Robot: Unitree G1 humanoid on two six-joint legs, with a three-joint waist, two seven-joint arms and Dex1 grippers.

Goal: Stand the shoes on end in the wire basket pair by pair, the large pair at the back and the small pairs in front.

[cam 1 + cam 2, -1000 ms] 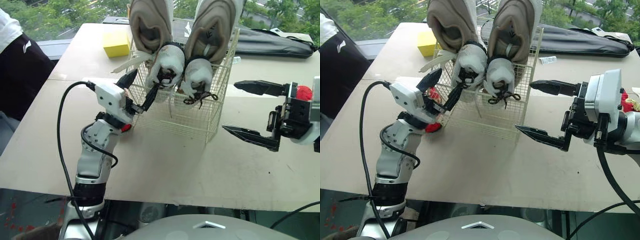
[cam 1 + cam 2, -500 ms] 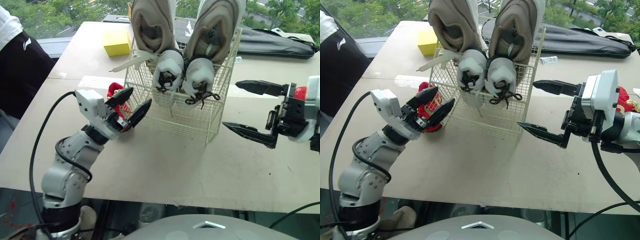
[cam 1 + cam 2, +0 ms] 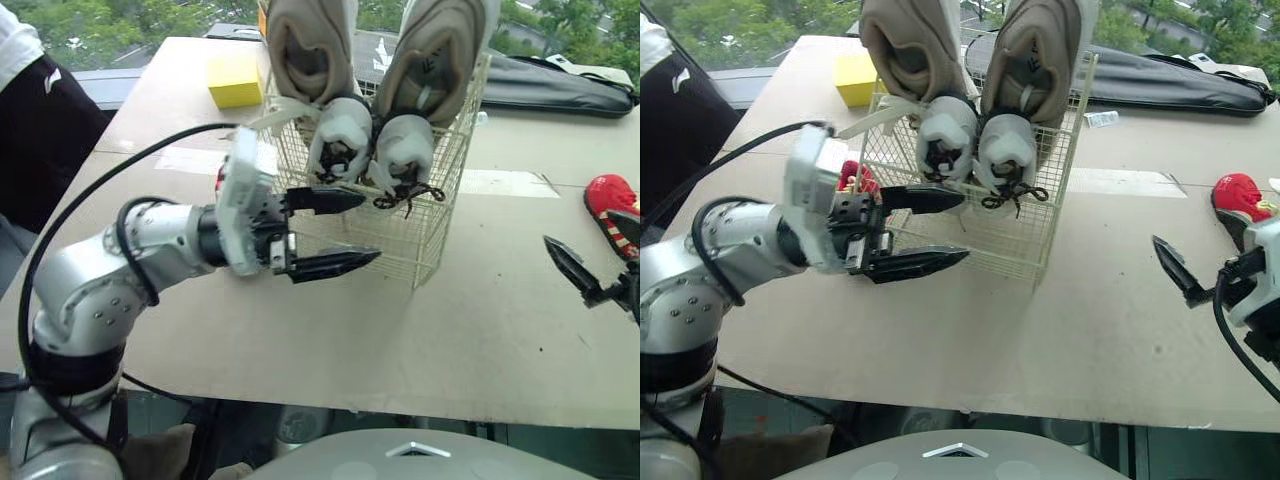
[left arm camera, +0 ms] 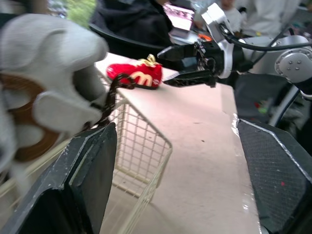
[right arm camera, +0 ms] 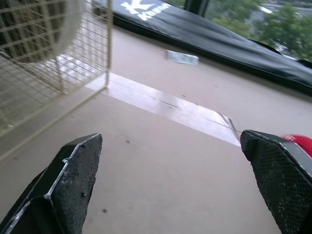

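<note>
At twelve o'clock the wire basket (image 3: 436, 236) blocks me, my left gripper (image 3: 372, 226) spread before it; toward two o'clock I have bare table (image 3: 490, 300) up to the red shoe (image 3: 610, 196).

The tan table (image 3: 330, 340) is carrying a wire basket (image 3: 430, 245) near its middle. A yellow block (image 3: 233, 80) is sitting at the basket's ten o'clock. A long black bag (image 3: 560, 88) is lying at two o'clock, with a small white label (image 3: 1103, 118) near it. A red shoe (image 3: 612, 205) is lying at three o'clock, well apart from the basket. A second red shoe (image 3: 855, 178) is resting just beside the basket at nine o'clock.
</note>
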